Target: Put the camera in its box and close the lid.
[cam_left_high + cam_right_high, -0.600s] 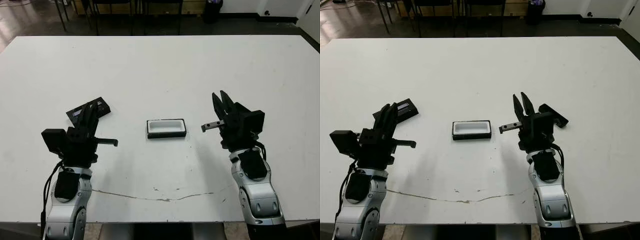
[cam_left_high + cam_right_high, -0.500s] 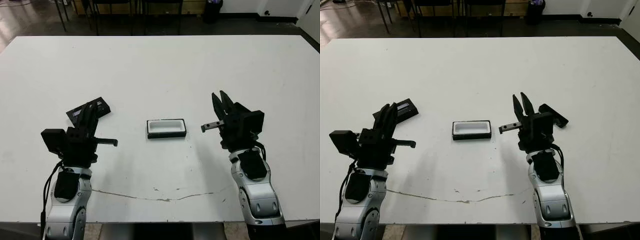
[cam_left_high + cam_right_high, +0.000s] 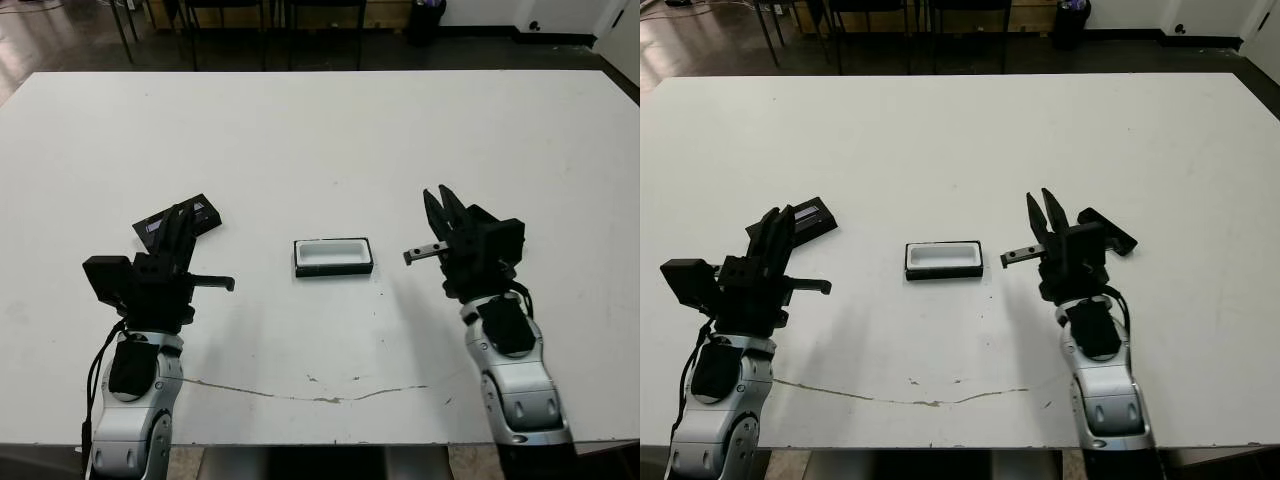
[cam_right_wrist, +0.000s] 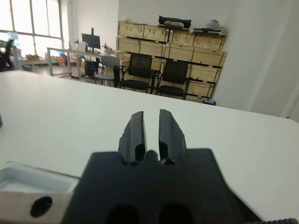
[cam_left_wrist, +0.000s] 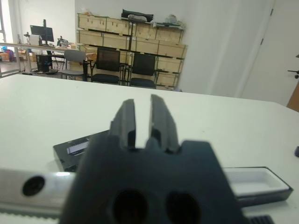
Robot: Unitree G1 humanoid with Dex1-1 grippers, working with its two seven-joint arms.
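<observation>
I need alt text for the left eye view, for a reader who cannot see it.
An empty white-lined box sits on the white table between the left claw and the right claw, both holding nothing. A black lid lies partly hidden behind the left claw.

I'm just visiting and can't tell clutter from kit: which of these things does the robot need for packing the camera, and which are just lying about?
Part of the job:
- box, open, mid-table
- dark striped slab by the left claw; camera or lid, I cannot tell
- right claw

Just lying about:
- chairs and wooden crates beyond the table
</observation>
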